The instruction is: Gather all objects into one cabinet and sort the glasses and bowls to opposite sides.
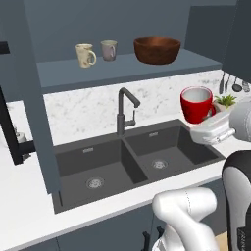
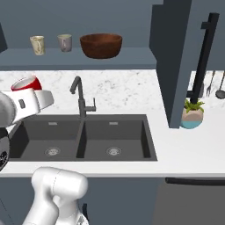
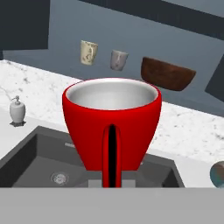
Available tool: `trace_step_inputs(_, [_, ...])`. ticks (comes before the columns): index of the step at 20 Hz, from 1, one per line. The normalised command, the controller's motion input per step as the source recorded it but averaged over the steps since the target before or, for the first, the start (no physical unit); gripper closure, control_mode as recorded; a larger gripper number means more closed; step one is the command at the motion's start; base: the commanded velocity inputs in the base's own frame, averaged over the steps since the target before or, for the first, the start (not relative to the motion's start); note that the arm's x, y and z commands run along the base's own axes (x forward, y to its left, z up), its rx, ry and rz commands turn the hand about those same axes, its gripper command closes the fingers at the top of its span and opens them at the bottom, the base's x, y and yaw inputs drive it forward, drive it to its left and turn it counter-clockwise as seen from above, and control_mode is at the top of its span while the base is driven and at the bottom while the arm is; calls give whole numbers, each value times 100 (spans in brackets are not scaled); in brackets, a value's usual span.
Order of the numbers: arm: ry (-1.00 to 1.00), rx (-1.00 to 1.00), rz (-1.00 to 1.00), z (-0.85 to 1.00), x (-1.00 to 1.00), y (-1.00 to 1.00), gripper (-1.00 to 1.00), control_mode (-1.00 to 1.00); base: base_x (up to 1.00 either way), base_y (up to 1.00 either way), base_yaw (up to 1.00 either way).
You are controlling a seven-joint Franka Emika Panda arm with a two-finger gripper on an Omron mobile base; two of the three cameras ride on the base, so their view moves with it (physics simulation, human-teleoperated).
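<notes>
the red mug is up in the air, upright, carried above the right side of the dark double sink, with the white marble surface around the basins. the tool sits right under it in the hand view, but its fingertips are hidden behind the mug's handle, so i cannot tell for sure how the jaws stand; the mug fills the middle of that view with its handle facing the camera and its pale inside showing. from the right base view the same red mug peeks out just above the white arm.

up on the open shelf of the blue-grey cabinet, the cream mug stands on the left, the grey-beige mug just beside it, and the dark brown bowl to the right, apart from both mugs. all three are upright.

a black tap rises behind the sink divider. a white soap bottle sits on the surface at the far left of the hand view, and a small plant in a teal pot stands past the open cabinet door with its long black handle.
</notes>
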Motion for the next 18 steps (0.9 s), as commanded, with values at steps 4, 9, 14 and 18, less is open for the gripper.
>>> trace_step_inputs(4, [-7,-1,1,59,-1,42,100,-100,0,0,0])
trace_step_inputs(9, [-1,3,-1,46,-1,33,100,-100,0,0,0])
trace_step_inputs(14, [5,8,-5,20,0,28,100,-100,0,0,0])
trace_step_inputs(18, [0,18,-3,-3,-1,5,100,-100,0,0,0])
